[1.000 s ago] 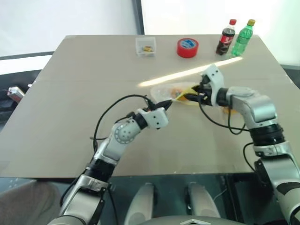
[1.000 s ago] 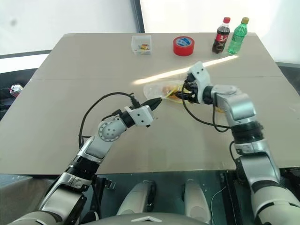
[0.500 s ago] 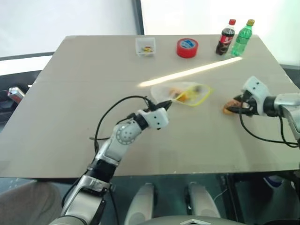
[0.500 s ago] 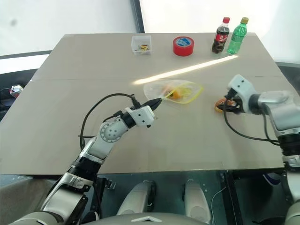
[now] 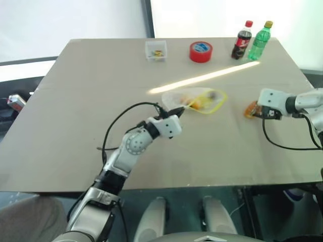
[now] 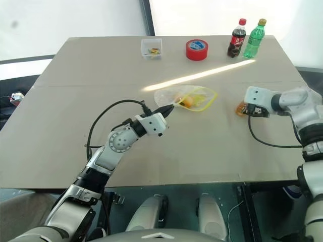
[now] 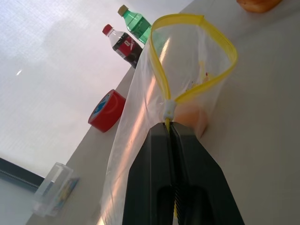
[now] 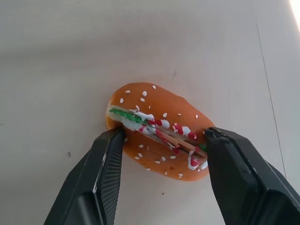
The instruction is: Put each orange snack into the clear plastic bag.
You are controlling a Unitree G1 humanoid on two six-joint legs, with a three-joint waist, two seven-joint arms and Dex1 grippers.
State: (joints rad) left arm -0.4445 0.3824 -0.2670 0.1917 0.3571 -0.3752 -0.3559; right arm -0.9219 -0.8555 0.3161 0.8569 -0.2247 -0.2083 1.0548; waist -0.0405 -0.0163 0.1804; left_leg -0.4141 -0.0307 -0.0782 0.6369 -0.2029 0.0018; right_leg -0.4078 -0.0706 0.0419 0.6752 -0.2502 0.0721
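The clear plastic bag (image 5: 198, 99) lies mid-table with its yellow zip strip pulled into an open loop. My left gripper (image 5: 177, 112) is shut on that strip at the near corner (image 7: 168, 112). One orange snack (image 6: 186, 102) sits inside the bag. A second orange snack (image 8: 157, 131), a speckled bun with a green, red and white filling, lies on the table to the bag's right (image 5: 251, 108). My right gripper (image 8: 164, 136) is open and angled down over it, one finger close beside each end. Whether the fingers (image 8: 110, 159) touch the snack I cannot tell.
Along the far edge stand a small clear box (image 5: 156, 50), a red tape roll (image 5: 201, 51), a cola bottle (image 5: 240, 40) and a green bottle (image 5: 260, 39). The table's right edge (image 5: 314, 83) runs close to my right arm.
My right gripper left the bag's mouth, swung right and came down over the snack on the table. The left gripper kept still with the bag's strip in it.
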